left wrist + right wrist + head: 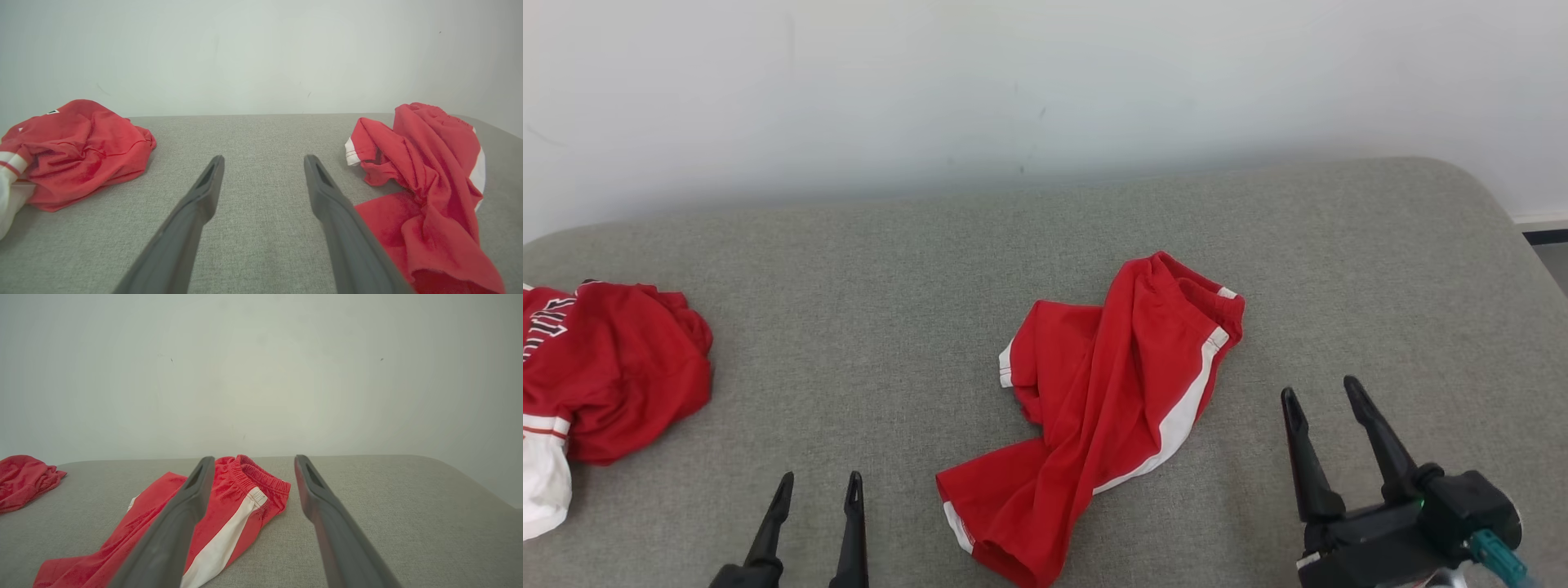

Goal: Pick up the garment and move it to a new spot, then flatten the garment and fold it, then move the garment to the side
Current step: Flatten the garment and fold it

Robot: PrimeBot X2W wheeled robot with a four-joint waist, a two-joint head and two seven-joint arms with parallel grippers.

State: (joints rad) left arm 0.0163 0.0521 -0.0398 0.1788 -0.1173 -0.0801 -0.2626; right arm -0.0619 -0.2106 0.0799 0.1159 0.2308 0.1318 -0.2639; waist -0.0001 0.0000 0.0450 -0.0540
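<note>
We see a plain off-white wall (1045, 73) running across the whole back of the head view, marked by a few small dark scuffs (1023, 169) near its lower middle. In front of it lies a wide padded surface (890, 261) covered in grey woven fabric, its 2 far corners rounded. The weave shows clearly in the 2 wrist views. At the right edge, past the rounded corner, we make out a pale baseboard (1539, 219), a dark strip (1545, 237) just below it and a sliver of grey floor (1556, 265). The light is soft and even, with only faint shade where the wall meets the padded surface.
</note>
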